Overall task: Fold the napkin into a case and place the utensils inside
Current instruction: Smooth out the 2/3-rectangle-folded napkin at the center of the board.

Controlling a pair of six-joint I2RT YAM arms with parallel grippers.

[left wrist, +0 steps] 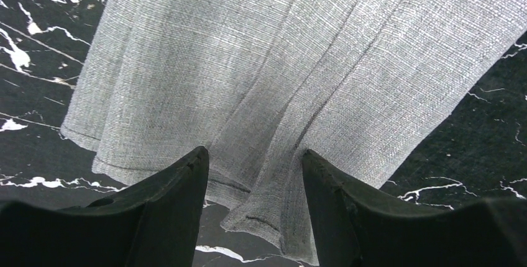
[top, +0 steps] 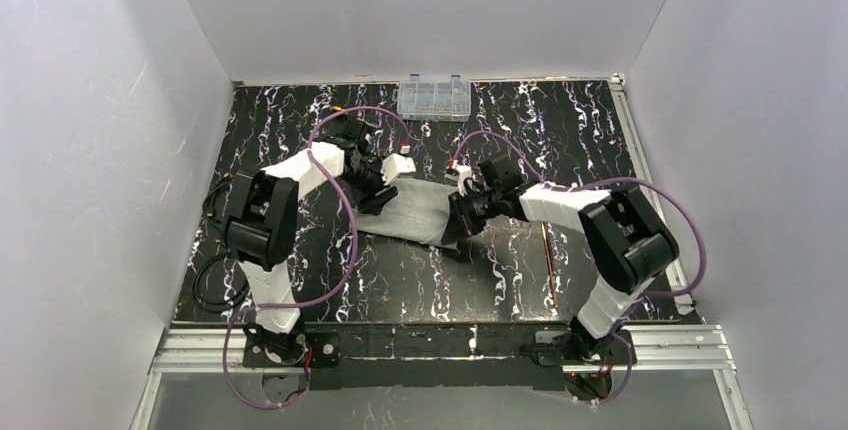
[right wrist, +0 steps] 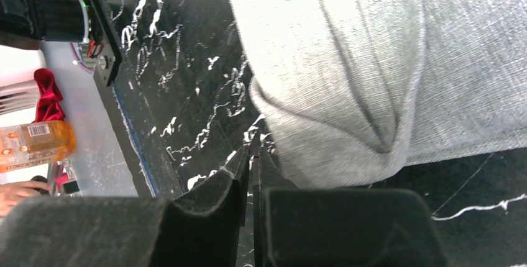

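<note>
The napkin [top: 415,208] lies mid-table as a narrow, layered light-grey strip running from upper left to lower right. At its left end my left gripper [top: 385,185] stands open. In the left wrist view a raised crease of the napkin [left wrist: 279,93] runs between the two black fingers [left wrist: 168,211] of the left gripper [left wrist: 255,155], and neither finger presses it. At the strip's right end is my right gripper [top: 462,215]. In its wrist view the right gripper [right wrist: 252,152] has its jaws together, just left of the rounded napkin corner [right wrist: 348,93], with nothing between them. One thin copper utensil [top: 547,260] lies on the table to the right.
A clear plastic compartment box [top: 433,98] sits at the back edge of the black marbled table [top: 420,280]. White walls enclose three sides. Purple cables loop over both arms. An orange bottle [right wrist: 34,143] shows beyond the table's edge in the right wrist view.
</note>
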